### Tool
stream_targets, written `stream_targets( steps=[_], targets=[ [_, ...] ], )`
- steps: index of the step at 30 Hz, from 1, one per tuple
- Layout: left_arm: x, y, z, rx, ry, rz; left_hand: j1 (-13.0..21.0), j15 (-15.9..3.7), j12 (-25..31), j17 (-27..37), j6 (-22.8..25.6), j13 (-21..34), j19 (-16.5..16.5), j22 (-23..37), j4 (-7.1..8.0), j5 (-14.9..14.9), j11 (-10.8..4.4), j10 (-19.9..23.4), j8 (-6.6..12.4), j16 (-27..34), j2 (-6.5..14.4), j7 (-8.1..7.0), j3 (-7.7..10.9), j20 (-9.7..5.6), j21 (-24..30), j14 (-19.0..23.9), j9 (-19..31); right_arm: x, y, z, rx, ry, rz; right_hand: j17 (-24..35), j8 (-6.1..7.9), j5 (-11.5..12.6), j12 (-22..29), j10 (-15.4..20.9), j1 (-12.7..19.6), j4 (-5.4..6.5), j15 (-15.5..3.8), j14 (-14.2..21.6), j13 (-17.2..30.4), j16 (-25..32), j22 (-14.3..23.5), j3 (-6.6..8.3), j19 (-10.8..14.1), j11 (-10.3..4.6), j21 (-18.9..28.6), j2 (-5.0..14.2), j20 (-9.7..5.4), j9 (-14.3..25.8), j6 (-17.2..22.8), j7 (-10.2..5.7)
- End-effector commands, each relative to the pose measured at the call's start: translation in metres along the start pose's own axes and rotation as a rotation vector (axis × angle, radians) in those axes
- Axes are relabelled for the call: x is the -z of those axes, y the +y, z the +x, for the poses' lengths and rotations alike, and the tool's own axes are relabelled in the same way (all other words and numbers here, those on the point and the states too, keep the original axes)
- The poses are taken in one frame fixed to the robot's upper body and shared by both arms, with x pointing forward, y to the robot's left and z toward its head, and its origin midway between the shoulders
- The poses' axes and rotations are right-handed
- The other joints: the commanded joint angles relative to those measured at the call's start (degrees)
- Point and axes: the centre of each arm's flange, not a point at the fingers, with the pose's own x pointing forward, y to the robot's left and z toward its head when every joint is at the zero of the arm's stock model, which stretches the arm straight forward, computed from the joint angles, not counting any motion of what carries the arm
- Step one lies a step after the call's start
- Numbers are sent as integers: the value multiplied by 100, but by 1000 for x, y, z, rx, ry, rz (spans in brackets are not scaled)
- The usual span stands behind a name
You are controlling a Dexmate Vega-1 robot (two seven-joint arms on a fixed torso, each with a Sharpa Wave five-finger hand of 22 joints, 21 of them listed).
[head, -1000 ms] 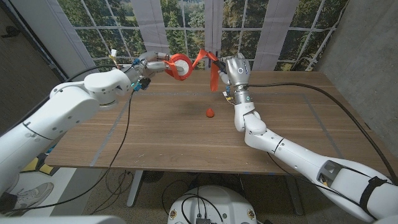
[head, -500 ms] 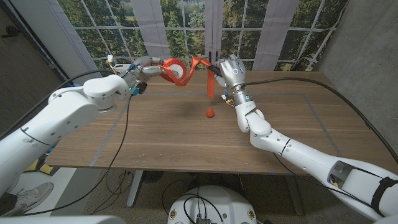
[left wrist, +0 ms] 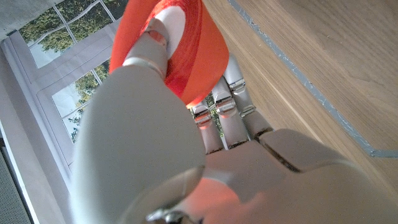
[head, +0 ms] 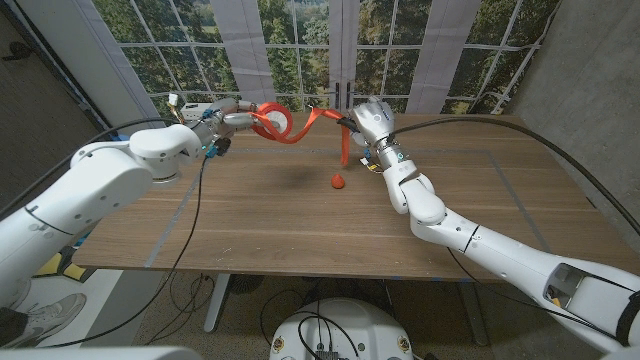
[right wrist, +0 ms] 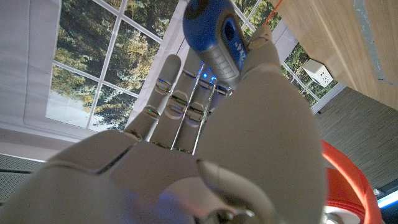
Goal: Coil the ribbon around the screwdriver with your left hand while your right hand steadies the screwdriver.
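Ribbon (head: 318, 118): orange strip running in the air above the far table edge, from my spool (head: 274, 123) to the screwdriver (right wrist: 214, 38). Screwdriver: blue handle, my right hand (head: 368, 122) is gripping it. Spool: my left hand (head: 228, 118) is holding it aloft. Small red object (head: 338, 181): lying on the wooden table (head: 300, 215) below.

Ribbon spool (head: 277, 123) left of screwdriver (head: 345, 122) (probably above table (head: 300, 215)).

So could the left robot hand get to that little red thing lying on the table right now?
Probably not as things stand: the left robot hand is gripping the ribbon roll. The table around the red thing looks bare, so the path itself seems free.
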Motion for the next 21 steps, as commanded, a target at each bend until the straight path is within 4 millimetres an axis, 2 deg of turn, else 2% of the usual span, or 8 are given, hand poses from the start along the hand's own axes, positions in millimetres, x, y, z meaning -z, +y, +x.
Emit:
stream_targets(
  steps=[1, 7, 11, 21],
  targets=[
    [5, 6, -3, -83, 77, 131, 713, -1586, 22, 2333, 483, 1464, 4, 5, 33, 29, -95, 149, 52, 7, 775, 407, 42, -149, 21, 1555, 377, 10, -1, -13, -134, -38, -32, 9, 15, 22, 24, 14, 1061, 23, -447, 455, 28, -26, 1, -3, 3, 1, 19, 1112, -851, 7, 308, -302],
    [17, -1, 3, -67, 90, 182, 709, -1586, 23, 2337, 476, 1493, 0, 3, 38, 28, -102, 142, 48, -2, 782, 411, 42, -152, 17, 1552, 377, 7, -1, -22, -186, -61, -44, 13, 10, 20, 6, 23, 1071, 17, -449, 469, 7, -26, 2, 2, 11, 1, 25, 1112, -843, 4, 293, -309],
    [24, 3, 5, -62, 122, 168, 709, -1586, 11, 2338, 491, 1481, -2, 3, 38, 27, -107, 151, 54, -7, 781, 409, 41, -150, 14, 1550, 377, 7, -2, -27, -287, -99, -37, 15, 18, 20, 9, 48, 1077, 13, -452, 481, 2, -24, 3, 6, 16, 0, 28, 1113, -839, 2, 315, -295],
    [27, 0, 8, -83, 173, 276, 705, -1586, 1, 2350, 478, 1493, -2, 4, 40, 26, -109, 147, 48, -13, 784, 405, 38, -148, 13, 1552, 378, 6, 3, -31, -408, -112, -37, 18, 23, 15, -23, 93, 1091, -1, -449, 512, -56, -25, 2, 17, 39, 24, 43, 1107, -828, -8, 330, -281]
  ],
)
